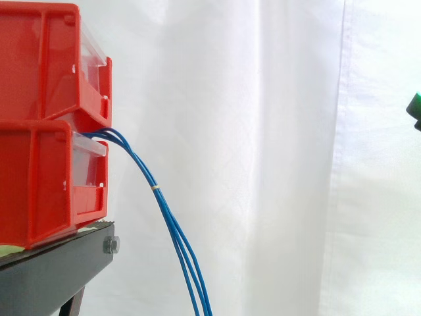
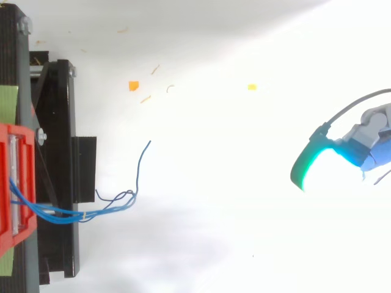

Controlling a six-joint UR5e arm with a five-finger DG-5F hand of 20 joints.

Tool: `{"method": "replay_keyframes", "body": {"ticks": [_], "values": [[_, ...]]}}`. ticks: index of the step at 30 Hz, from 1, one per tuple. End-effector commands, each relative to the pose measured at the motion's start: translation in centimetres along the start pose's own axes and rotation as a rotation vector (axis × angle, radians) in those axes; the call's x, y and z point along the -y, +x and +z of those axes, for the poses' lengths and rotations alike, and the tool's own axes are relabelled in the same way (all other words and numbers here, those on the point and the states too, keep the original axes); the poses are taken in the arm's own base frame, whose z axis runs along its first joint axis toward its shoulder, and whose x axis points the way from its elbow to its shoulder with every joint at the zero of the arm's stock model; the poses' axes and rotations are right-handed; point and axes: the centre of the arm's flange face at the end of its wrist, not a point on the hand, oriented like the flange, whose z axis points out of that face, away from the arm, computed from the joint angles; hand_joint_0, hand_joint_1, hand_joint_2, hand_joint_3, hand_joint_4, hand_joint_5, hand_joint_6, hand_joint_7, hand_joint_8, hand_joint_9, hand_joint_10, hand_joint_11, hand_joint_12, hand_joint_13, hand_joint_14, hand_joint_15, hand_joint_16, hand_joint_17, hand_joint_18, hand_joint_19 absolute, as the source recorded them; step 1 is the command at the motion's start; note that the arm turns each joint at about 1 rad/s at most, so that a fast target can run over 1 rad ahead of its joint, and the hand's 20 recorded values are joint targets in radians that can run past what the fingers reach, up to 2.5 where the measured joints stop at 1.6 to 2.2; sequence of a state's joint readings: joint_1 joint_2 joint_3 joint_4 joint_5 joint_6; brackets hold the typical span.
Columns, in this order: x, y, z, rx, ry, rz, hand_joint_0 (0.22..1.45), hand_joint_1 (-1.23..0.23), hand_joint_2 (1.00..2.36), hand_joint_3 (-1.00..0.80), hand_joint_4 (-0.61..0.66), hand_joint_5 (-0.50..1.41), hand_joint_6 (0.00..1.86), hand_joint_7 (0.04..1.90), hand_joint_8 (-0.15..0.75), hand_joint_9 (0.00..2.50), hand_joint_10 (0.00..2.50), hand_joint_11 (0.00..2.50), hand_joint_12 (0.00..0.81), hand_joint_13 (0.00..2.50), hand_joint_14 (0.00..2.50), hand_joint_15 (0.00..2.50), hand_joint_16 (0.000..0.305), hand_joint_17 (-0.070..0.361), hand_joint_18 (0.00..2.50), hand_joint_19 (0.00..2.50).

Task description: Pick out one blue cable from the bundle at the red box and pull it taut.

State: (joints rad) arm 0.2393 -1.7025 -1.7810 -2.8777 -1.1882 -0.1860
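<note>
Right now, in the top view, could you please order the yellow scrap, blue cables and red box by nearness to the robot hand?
1. Yellow scrap, upper middle, nearest robot hand
2. Blue cables, lower left
3. Red box, left edge

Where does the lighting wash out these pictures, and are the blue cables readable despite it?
Top view: the floor glares to near white and swallows part of the hand, yet the blue cables read clearly against it. Side view: the curtain is evenly lit with soft shadows in its folds, and the cables contrast strongly.
</note>
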Motion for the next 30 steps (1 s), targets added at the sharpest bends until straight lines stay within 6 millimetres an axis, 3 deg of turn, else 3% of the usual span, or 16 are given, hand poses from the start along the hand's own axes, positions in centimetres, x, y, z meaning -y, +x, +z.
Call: {"method": "replay_keyframes", "body": {"ticks": [1, 16, 24, 30], "values": [[0.0, 0.1, 0.0, 0.001, -0.001, 0.012, 0.51, -0.52, 1.00, -0.50, 0.14, -0.18, 0.50, 0.76, 0.248, 0.80, 0.02, 0.44, 0.276, 0.60, 0.01, 0.26, 0.048, 0.108, 0.46, 0.44], [0.5, 0.5, 0.8, 0.048, -0.015, -0.002, 0.51, -0.59, 1.00, -0.50, 0.13, -0.19, 0.50, 0.75, 0.241, 0.74, 0.02, 0.43, 0.268, 0.58, 0.01, 0.26, 0.045, 0.102, 0.40, 0.40], [1.7, 1.8, 4.3, 0.081, 0.008, -0.035, 0.50, -0.58, 1.00, -0.50, 0.14, -0.19, 0.50, 0.75, 0.244, 0.73, 0.02, 0.44, 0.278, 0.55, 0.01, 0.25, 0.046, 0.103, 0.40, 0.42], [4.0, 3.0, 7.9, 0.112, 0.052, -0.055, 0.50, -0.58, 1.00, -0.50, 0.15, -0.18, 0.50, 0.76, 0.250, 0.73, 0.02, 0.44, 0.282, 0.55, 0.01, 0.25, 0.046, 0.103, 0.41, 0.42]]}}
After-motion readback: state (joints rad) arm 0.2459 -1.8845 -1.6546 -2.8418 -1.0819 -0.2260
